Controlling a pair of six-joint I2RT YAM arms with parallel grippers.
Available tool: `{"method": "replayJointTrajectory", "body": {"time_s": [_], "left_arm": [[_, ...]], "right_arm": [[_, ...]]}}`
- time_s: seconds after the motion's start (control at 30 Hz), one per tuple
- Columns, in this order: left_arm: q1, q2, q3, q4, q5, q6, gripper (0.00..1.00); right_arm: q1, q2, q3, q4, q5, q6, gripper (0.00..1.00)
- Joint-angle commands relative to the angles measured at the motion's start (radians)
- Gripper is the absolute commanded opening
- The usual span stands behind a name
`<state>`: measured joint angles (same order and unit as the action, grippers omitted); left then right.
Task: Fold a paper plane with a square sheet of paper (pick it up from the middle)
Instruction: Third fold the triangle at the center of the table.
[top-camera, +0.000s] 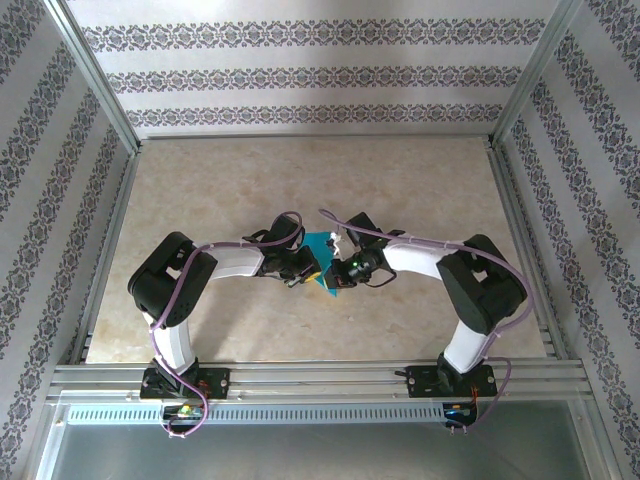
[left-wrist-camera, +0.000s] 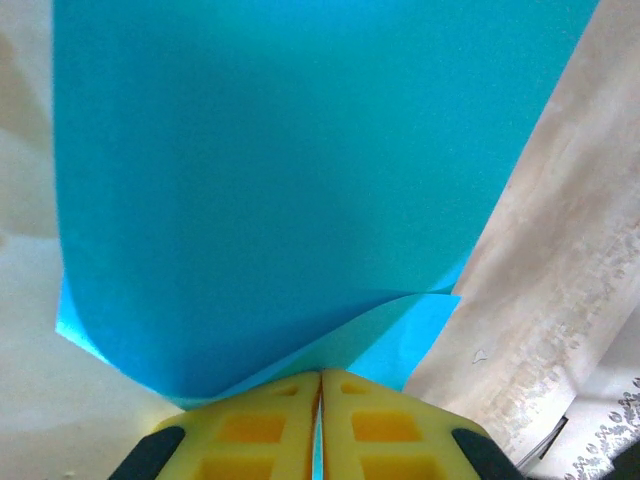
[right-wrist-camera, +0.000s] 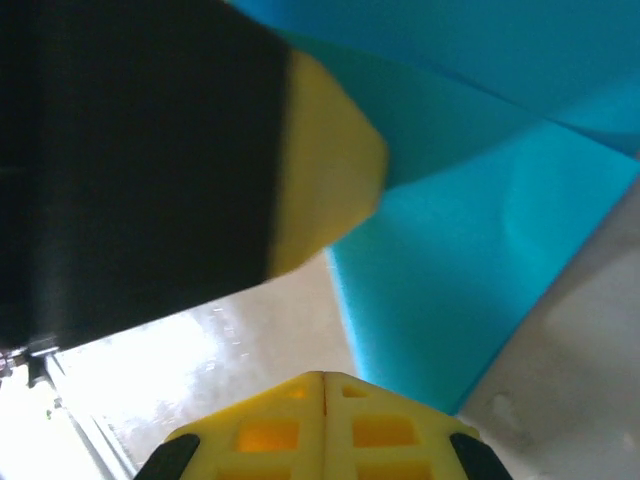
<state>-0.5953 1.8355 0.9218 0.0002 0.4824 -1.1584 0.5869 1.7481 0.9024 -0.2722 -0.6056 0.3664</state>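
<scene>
The square sheet of paper (left-wrist-camera: 280, 180) — thin, light, floppy, easily creased — bowed up from the left claw (left-wrist-camera: 320, 376), which was clamped on its folded edge. Just beside that claw the right claw (right-wrist-camera: 325, 378) sat closed; a pinch near the crease should steady it.

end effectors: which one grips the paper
The left end effector: the paper runs between its fingers. The right end effector is shut beside it.

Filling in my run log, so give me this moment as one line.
sheet: teal, curled over | left gripper: shut on its edge | right gripper: shut, beside sheet
</scene>
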Motion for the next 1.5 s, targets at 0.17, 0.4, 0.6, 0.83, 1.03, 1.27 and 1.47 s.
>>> {"method": "replayJointTrajectory", "body": {"time_s": [0.17, 0.4, 0.6, 0.83, 1.03, 1.27, 1.47], "left_arm": [[0.006, -0.024, 0.020, -0.070, -0.041, 0.122, 0.15], [-0.008, -0.089, -0.050, 0.082, -0.030, 0.184, 0.18], [-0.014, -0.040, -0.079, 0.199, 0.008, 0.195, 0.18], [0.002, -0.028, -0.061, 0.037, -0.114, 0.288, 0.17], [0.062, -0.012, -0.034, -0.091, -0.180, 0.399, 0.17], [0.184, -0.015, -0.033, -0.134, -0.174, 0.506, 0.16], [0.219, -0.103, 0.036, -0.226, -0.147, 0.557, 0.17]], "right_arm": [[0.004, 0.076, -0.006, -0.018, 0.071, -0.011, 0.05], [-0.001, 0.085, -0.014, -0.030, 0.083, 0.005, 0.05], [-0.006, 0.094, -0.016, -0.039, 0.078, 0.003, 0.05], [-0.015, 0.101, -0.029, -0.054, 0.085, 0.009, 0.05], [-0.025, 0.099, -0.051, -0.080, 0.101, 0.000, 0.05], [-0.032, 0.096, -0.060, -0.077, 0.117, 0.005, 0.05], [-0.032, 0.091, -0.056, -0.069, 0.121, 0.013, 0.05]]}}
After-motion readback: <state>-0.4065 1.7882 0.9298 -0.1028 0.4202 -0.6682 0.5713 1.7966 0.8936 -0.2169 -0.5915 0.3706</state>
